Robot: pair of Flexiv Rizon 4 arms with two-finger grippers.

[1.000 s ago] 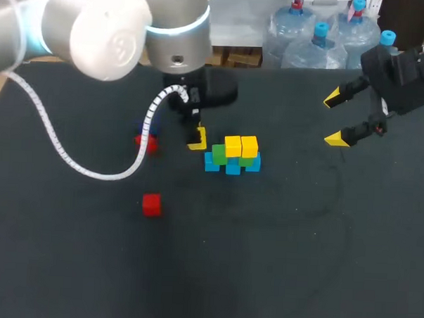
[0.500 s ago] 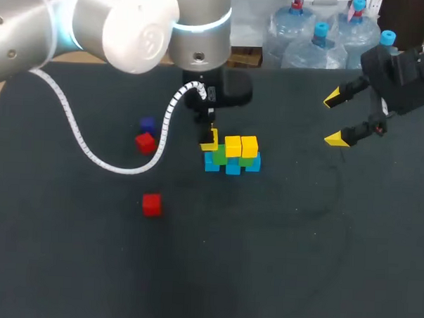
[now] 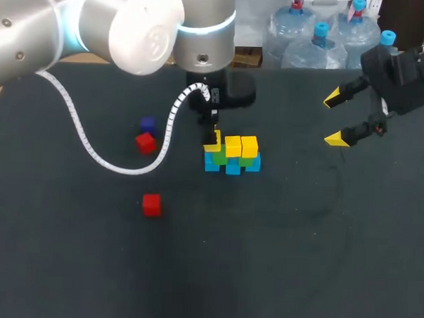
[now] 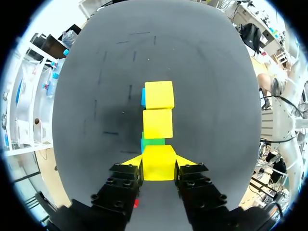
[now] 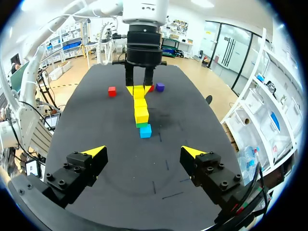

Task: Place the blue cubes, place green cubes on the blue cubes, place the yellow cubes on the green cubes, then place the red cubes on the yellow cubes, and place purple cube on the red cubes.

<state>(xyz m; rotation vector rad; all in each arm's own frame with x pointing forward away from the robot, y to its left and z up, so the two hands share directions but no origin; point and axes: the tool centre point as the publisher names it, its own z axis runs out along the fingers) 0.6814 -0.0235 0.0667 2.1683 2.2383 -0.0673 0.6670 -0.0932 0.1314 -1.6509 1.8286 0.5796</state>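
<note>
Head view: my left gripper (image 3: 212,138), clamped on a yellow cube (image 4: 158,163), had moved over to just above the bare green cube (image 4: 153,141), so 3rd yellow was approx placed; right gripper (image 3: 335,118) sat idle, fingers apart.

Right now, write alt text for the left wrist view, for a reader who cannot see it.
The left gripper is shut on a yellow cube, in line with a second yellow cube and a third yellow cube ahead of it. A green cube peeks out between the held one and the second, a blue cube beside the third, on a dark table.
</note>
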